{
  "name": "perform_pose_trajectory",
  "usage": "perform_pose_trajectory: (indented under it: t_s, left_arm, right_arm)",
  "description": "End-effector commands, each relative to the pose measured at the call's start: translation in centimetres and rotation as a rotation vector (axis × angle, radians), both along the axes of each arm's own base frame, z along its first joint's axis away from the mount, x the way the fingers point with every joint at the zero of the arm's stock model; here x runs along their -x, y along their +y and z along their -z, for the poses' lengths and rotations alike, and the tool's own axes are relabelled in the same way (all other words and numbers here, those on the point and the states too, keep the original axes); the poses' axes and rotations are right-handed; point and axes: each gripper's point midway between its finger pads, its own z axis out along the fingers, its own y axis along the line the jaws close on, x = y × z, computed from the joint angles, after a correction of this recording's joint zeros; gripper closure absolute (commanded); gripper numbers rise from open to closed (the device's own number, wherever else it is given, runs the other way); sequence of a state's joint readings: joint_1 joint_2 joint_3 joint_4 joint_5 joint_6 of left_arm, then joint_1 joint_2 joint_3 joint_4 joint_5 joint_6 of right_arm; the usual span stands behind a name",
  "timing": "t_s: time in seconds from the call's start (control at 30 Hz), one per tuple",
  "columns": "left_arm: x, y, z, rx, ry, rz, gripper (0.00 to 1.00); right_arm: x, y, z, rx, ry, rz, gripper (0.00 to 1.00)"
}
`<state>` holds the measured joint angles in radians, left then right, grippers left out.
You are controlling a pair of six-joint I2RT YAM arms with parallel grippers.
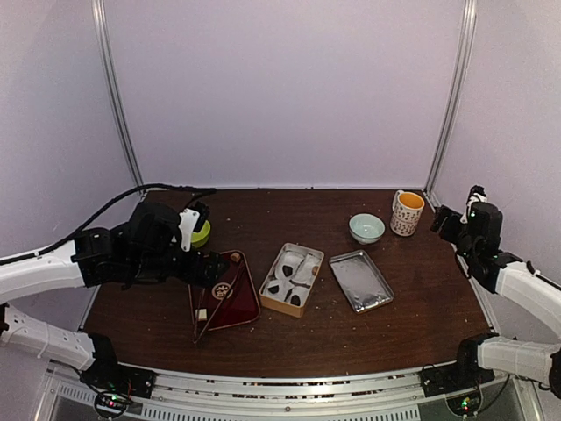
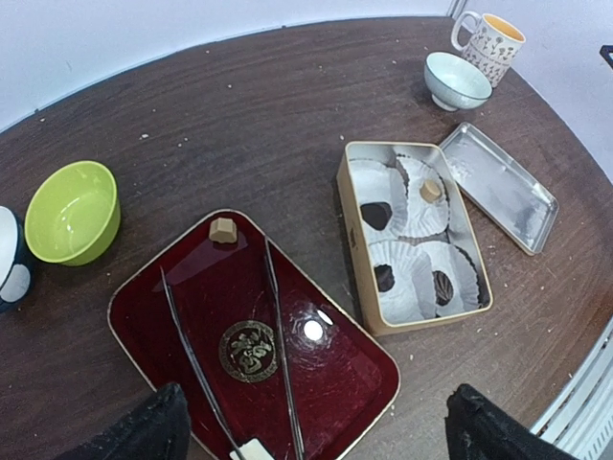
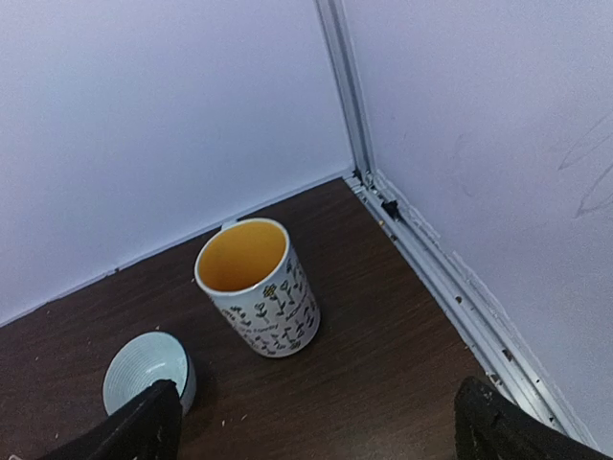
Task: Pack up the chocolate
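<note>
The left hand, fingers spread wide and empty, hangs over the red tray at the left of the bench. The chocolate (three dark lumps in paper cups) lies in the open tin just right of that tray, and the tin's long axis runs near to far. The right hand, also wide and empty, is by the mug at the far right. The left arm is judged nearer.

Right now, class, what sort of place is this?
Likely a robot lab booth: plain pale walls and metal rails box in the table, with two robot arms at its edge.
</note>
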<state>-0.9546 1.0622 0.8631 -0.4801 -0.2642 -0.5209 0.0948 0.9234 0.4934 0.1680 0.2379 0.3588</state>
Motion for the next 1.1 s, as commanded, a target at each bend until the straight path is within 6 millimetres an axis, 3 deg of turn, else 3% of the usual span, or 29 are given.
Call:
perform_pose_trajectory:
  t_s: [0.0,0.3,0.43,0.6,0.83,1.07]
  left_arm:
    - [-1.2,-2.1,-2.1,0.073,-0.026,0.016,0.05]
    - [-2.9,-6.0,0.4,0.061,0.054,0.052,0.1]
    - [-3.9,-7.8,1.0,0.058,0.076,0.065,0.13]
    - [-5.0,-9.8,2.1,0.041,0.099,0.08,0.17]
    - [-6.1,-11.8,3.8,0.037,0.131,0.093,0.2]
    - [-6.8,-12.4,4.2,0.039,0.143,0.104,0.21]
  right_arm:
    - [1.0,5.6,1.9,-0.099,0.121,-0.283,0.0]
    - [4.6,14.7,6.5,-0.034,0.364,-0.574,0.02]
    - [6.3,17.5,9.0,0.024,0.466,-0.632,0.05]
    - [8.4,20.8,10.7,0.094,0.556,-0.7,0.08]
    - [10.7,23.9,13.8,0.214,0.704,-0.719,0.21]
    - [11.3,25.6,15.9,0.292,0.781,-0.714,0.39]
